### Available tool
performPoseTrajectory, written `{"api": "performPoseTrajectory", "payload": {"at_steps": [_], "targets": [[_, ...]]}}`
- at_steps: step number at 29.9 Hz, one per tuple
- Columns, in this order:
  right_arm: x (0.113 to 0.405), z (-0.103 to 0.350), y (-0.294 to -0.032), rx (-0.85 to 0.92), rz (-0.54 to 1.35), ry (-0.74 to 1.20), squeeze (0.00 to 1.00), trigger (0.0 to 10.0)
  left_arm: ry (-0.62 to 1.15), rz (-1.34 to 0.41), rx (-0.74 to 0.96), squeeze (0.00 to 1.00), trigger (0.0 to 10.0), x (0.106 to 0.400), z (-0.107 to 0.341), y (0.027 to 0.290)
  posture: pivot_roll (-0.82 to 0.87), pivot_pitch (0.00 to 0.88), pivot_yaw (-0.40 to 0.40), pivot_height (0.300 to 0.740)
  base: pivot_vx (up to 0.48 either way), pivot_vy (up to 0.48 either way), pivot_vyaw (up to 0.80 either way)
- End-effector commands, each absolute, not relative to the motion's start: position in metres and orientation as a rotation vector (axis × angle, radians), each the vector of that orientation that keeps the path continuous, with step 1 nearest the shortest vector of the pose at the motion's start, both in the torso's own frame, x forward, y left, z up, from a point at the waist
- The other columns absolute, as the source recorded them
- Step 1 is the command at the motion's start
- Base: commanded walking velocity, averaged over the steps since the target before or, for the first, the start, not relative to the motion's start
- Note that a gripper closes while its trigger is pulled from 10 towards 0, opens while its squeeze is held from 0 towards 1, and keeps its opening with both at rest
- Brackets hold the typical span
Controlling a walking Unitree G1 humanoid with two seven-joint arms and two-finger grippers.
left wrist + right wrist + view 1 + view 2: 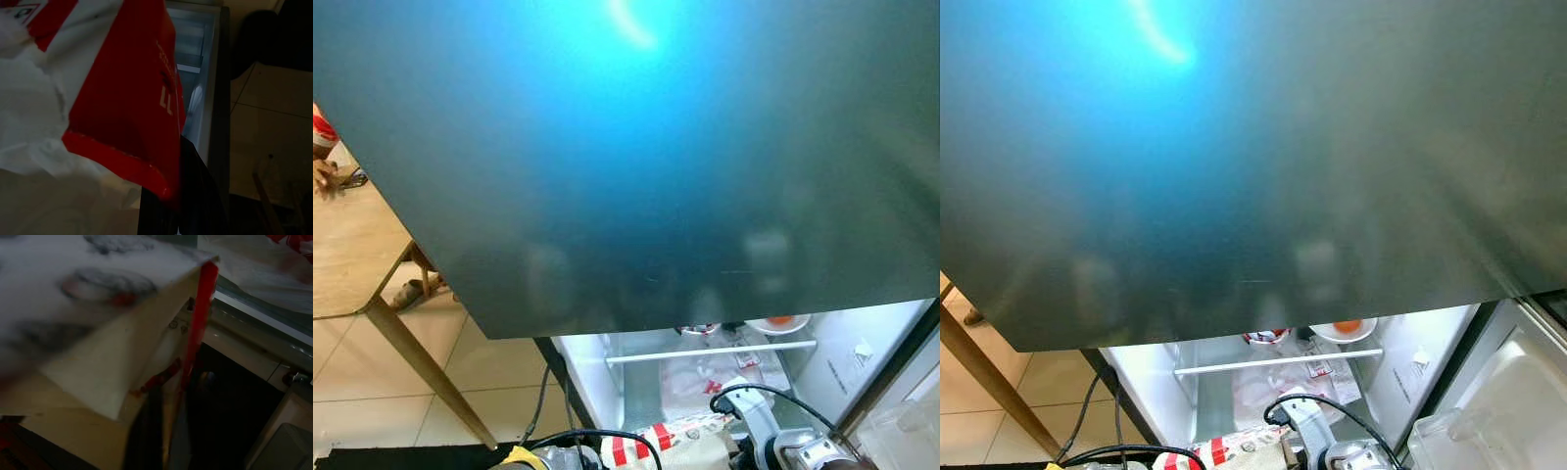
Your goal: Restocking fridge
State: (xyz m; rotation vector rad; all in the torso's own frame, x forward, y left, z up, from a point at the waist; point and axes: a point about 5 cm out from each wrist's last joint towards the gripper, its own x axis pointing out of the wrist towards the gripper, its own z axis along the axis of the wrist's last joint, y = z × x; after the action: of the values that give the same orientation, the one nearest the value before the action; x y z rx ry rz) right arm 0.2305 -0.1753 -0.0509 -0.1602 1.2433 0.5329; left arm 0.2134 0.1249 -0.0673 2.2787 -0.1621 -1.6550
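Jaws on both arms are buried against the red-and-white bag (651,443), so whether they are spread or pinching it cannot be told; in the left wrist view the bag's red panel (132,98) lies right across the lens, with a dark finger (190,196) below it, and in the right wrist view its pale folded corner (122,357) does the same. At far left a wooden tabletop (352,255) stands on the tiled floor, with something red and white cut off at its edge. Across the middle the blue-grey fridge door (626,166) blocks most of the scene. Below it the open fridge (597,377) shows a white rail (710,352), packets behind it, and a dish with something orange (778,321). The bag sits at the bottom edge of the head views, just outside the compartment, with the right arm (783,446) beside it. My judgement: the bag has been brought to the fridge but not yet placed inside, so placing it and closing the door remain. The upper shelves are hidden by the door, and the bag's lower part is cut off.
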Motion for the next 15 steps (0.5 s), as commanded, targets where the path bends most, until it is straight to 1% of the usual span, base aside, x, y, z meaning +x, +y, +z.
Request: {"api": "performPoseTrajectory", "payload": {"at_steps": [1,10,11,12,13,15], "targets": [[0.2254,-0.0544,-0.1717,-0.148,0.542,1.264,0.0,0.0,-0.131,-1.668,2.27,0.0,10.0,0.209,-0.0702,0.1283,-0.02,0.044,0.091,0.74,0.0,0.0,0.0],[0.225,-0.0546,-0.1723,-0.135,0.525,1.265,0.0,0.0,-0.088,-1.659,2.233,0.0,10.0,0.2081,-0.0706,0.1284,-0.02,0.04,0.091,0.74,0.0,0.0,0.0],[0.2251,-0.0546,-0.1724,-0.134,0.522,1.265,0.0,0.0,-0.059,-1.647,2.21,0.32,10.0,0.2082,-0.0705,0.1285,-0.02,0.04,0.091,0.74,0.0,0.0,0.0],[0.2252,-0.0546,-0.1727,-0.134,0.519,1.265,0.0,0.0,-0.044,-1.649,2.188,0.32,10.0,0.2073,-0.0707,0.1282,-0.02,0.04,0.091,0.74,0.0,0.0,0.0],[0.2254,-0.0545,-0.173,-0.133,0.516,1.264,0.0,0.0,-0.024,-1.656,2.168,1.0,10.0,0.2061,-0.0712,0.1277,-0.02,0.041,0.091,0.74,0.0,0.0,0.0],[0.2255,-0.0544,-0.1734,-0.134,0.514,1.264,0.0,0.0,0.001,-1.665,2.148,1.0,10.0,0.2047,-0.0718,0.1275,-0.02,0.041,0.091,0.74,0.0,0.0,0.0]]}}
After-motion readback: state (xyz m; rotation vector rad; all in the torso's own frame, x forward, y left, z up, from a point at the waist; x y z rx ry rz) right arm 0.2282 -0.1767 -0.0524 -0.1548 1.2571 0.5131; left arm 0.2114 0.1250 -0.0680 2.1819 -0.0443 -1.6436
